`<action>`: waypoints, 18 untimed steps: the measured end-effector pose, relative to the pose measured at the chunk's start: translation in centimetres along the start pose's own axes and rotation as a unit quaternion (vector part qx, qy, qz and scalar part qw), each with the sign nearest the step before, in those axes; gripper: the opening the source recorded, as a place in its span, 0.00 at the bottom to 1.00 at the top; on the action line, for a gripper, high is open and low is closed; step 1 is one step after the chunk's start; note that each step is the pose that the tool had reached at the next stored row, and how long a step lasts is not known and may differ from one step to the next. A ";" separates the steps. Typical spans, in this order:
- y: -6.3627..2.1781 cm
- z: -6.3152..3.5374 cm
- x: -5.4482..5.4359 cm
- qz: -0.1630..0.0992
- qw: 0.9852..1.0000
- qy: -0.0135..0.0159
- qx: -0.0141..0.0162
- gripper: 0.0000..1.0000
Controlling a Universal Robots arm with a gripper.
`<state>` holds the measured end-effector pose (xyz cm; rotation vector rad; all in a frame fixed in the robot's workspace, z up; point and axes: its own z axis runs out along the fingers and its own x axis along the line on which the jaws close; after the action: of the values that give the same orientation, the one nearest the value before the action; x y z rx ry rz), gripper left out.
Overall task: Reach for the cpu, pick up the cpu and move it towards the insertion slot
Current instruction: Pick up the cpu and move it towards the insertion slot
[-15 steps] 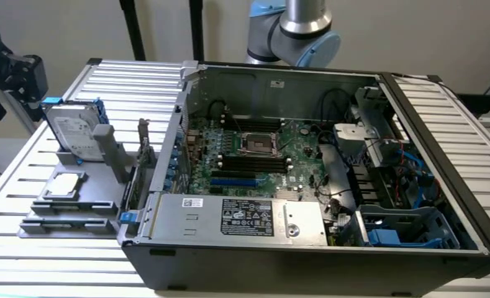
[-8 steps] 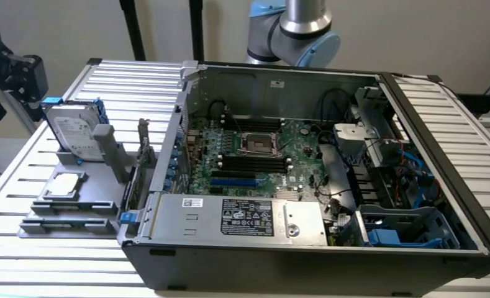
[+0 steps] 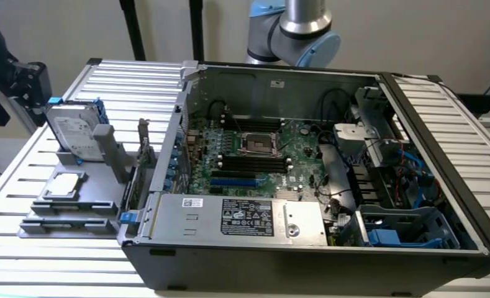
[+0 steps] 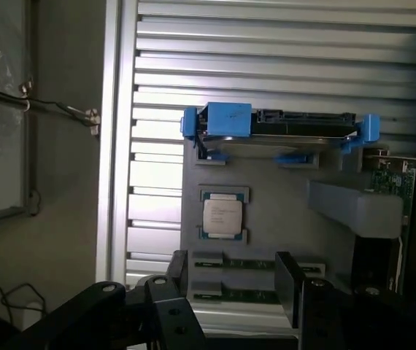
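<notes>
The cpu (image 3: pixel 65 184) is a small square chip with a silver top, lying flat in its seat on a grey fixture (image 3: pixel 91 186) at the exterior view's left, outside the computer case. In the wrist view the cpu (image 4: pixel 222 216) sits some way beyond my gripper (image 4: pixel 233 281), well clear of it. The two black fingers (image 4: pixel 179 271) stand wide apart with nothing between them. The insertion slot (image 3: pixel 256 144), a silver-framed square socket with a dark centre, sits on the motherboard inside the open case.
A silver hard drive (image 3: pixel 71 130) with blue brackets stands upright on the fixture behind the cpu. Memory sticks (image 4: pixel 252 262) lie in the fixture's near slots. The open case (image 3: pixel 311 248) has tall walls, a power supply and cables. The slatted table (image 3: pixel 29 261) surrounds everything.
</notes>
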<state>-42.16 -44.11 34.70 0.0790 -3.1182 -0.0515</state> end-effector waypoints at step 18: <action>0.17 3.27 -0.1 -0.026 1.000 0.001 0.001 0.60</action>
<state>-42.16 -43.84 31.43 0.1616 -3.1142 -0.0505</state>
